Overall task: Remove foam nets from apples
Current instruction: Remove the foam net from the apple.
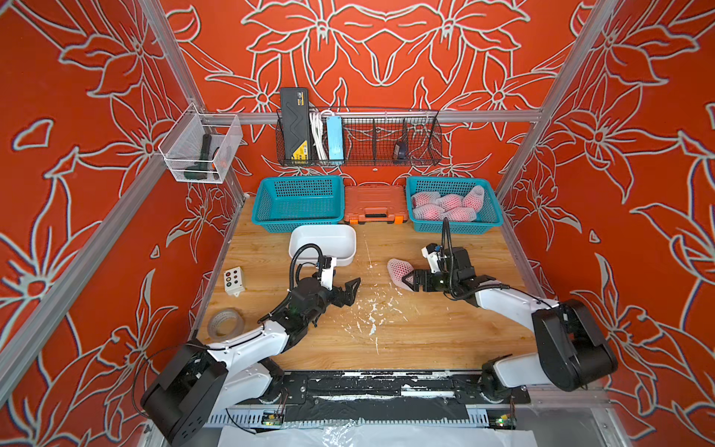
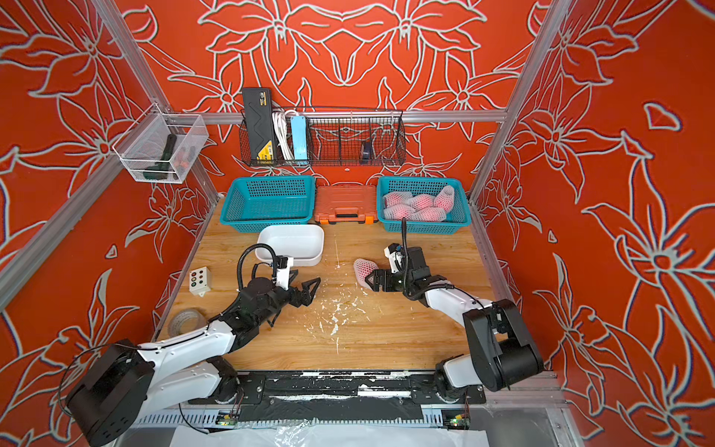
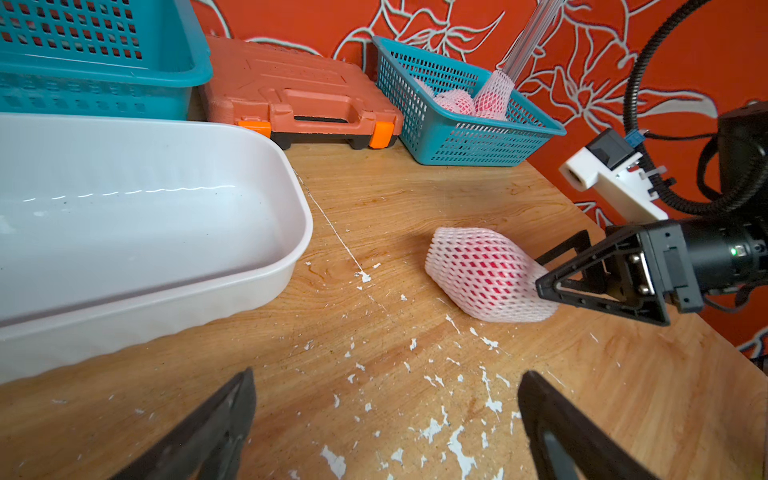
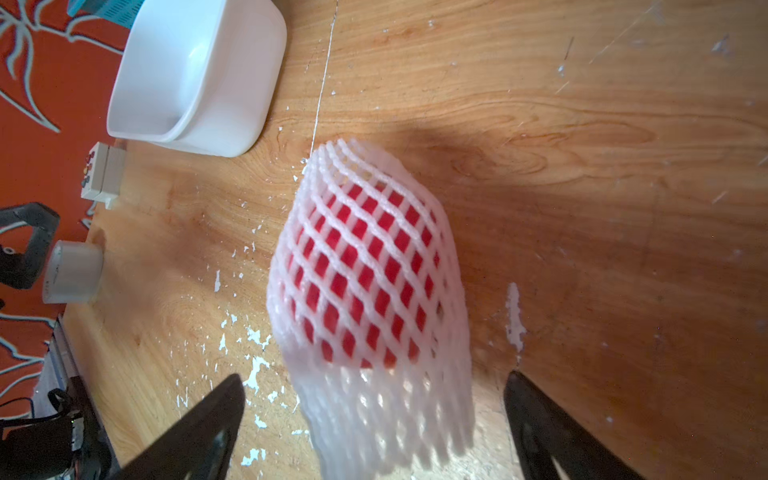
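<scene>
Your right gripper (image 4: 374,376) stands spread wide, jaws either side of the loose end of a white diamond-mesh foam net (image 4: 415,415). The net sleeves a round red apple (image 4: 361,266) lying on the scuffed wooden table (image 1: 406,333). You cannot tell whether the jaws touch it. Your left gripper (image 3: 386,374) is spread too, holding nothing, near the white plastic tub (image 1: 325,240). More netted apples (image 1: 449,203) sit in the right-hand teal lattice basket (image 1: 456,228).
</scene>
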`<action>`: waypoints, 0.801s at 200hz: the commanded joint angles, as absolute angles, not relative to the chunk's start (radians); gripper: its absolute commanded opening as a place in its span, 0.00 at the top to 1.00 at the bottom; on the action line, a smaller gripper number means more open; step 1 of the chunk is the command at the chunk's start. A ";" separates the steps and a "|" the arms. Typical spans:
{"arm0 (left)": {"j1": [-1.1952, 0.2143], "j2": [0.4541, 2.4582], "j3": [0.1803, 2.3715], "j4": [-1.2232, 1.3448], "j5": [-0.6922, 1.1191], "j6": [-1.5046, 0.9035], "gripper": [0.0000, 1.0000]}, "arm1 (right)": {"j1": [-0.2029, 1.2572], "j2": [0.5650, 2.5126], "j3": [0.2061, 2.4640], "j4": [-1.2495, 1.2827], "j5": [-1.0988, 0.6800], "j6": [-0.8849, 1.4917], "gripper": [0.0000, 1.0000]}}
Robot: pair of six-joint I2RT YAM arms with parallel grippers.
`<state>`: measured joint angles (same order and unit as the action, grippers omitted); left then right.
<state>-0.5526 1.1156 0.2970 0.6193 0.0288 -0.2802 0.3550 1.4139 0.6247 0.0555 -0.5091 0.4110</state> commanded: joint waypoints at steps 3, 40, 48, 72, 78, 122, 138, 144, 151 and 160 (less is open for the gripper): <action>-0.553 1.122 0.297 0.650 0.048 -0.268 0.04 | 0.364 1.418 0.613 0.059 -0.483 0.407 0.06; -0.552 1.162 0.315 0.656 0.067 -0.276 0.04 | 0.369 1.458 0.616 0.094 -0.519 0.404 0.06; -0.552 1.168 0.320 0.653 0.067 -0.276 0.04 | 0.374 1.475 0.617 0.109 -0.532 0.410 0.06; -0.552 1.171 0.334 0.627 0.065 -0.278 0.03 | 0.388 1.491 0.617 0.146 -0.541 0.419 0.11; -0.552 1.168 0.334 0.623 0.065 -0.278 0.03 | 0.390 1.491 0.617 0.153 -0.546 0.422 0.14; -0.553 1.150 0.327 0.609 0.052 -0.291 0.03 | 0.398 1.466 0.621 0.159 -0.575 0.454 0.55; -0.553 1.144 0.325 0.604 0.042 -0.293 0.03 | 0.403 1.444 0.637 0.115 -0.559 0.452 0.61; -0.552 1.140 0.325 0.603 0.041 -0.293 0.03 | 0.404 1.436 0.646 0.097 -0.557 0.451 0.64; -0.552 1.138 0.324 0.604 0.038 -0.291 0.03 | 0.405 1.427 0.655 0.077 -0.554 0.448 0.67; -0.552 1.135 0.324 0.604 0.033 -0.291 0.03 | 0.404 1.418 0.672 0.049 -0.554 0.443 0.68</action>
<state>-0.5526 1.1580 0.3134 0.6090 0.0467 -0.2859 0.3958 1.4609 0.6247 0.1139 -0.5533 0.4438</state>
